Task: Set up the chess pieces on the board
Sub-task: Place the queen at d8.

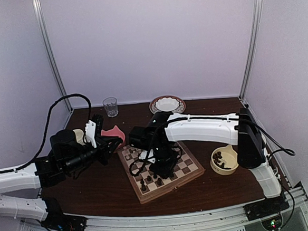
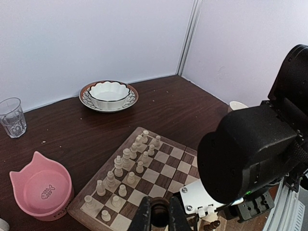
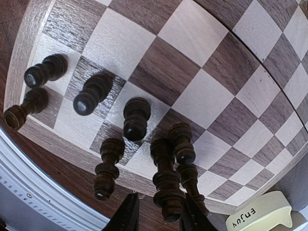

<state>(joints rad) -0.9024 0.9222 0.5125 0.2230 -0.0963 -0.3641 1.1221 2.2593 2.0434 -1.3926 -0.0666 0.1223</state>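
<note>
1. The right gripper (image 3: 159, 204) is low over the near edge of the board (image 3: 207, 96), jaws parted either side of a tall piece (image 3: 166, 185) standing there. There's a gap on one side, so I'd call it loose, not gripped.
2. The other dark pieces (image 3: 91, 94) crowd those same near rows, and two stand just beside the tall one.
3. So the trick is to go straight up, with no drift or twist until the fingers (image 3: 129, 214) clear the tops, or a neighbour goes over.
4. Can't tell from this angle whether the tall piece is centred on its square, so that's worth a look.
5. More dark pieces sit in the cream bowl (image 1: 232, 153) right of the board, probably next.
6. The left gripper (image 2: 159, 211) is closed on something dark, off the board's left near the pink bowl (image 2: 29, 180). That's a good spot for it.
</note>
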